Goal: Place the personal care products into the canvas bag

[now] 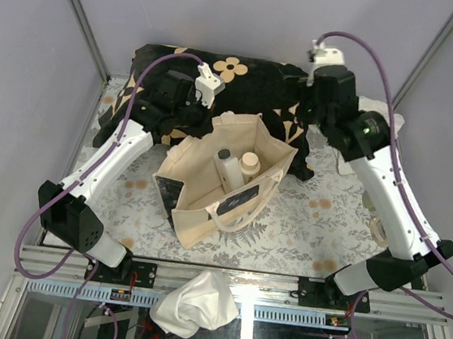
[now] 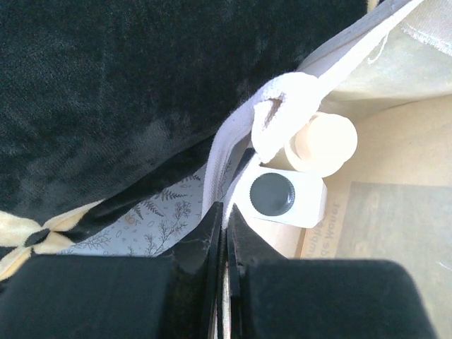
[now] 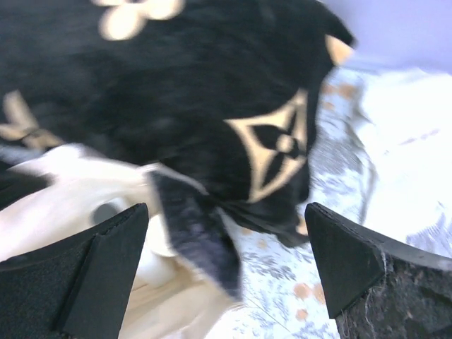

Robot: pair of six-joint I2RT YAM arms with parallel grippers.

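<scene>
While the left end effector (image 2: 226,215) clamps the rim of the canvas bag (image 1: 196,223) at centre frame, a dark-capped bottle (image 1: 226,169) and a beige-capped bottle (image 1: 250,166) stand inside it. Upper right, the right end effector (image 3: 226,212) hangs with fingers apart over the black cushion (image 1: 260,90).

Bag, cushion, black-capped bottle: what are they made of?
The canvas bag: matte cream woven fabric, stitched edges. The cushion: black plush, velvety sheen, likely velour. The black-capped bottle: smooth white body, ribbed cap, probably plastic.
</scene>
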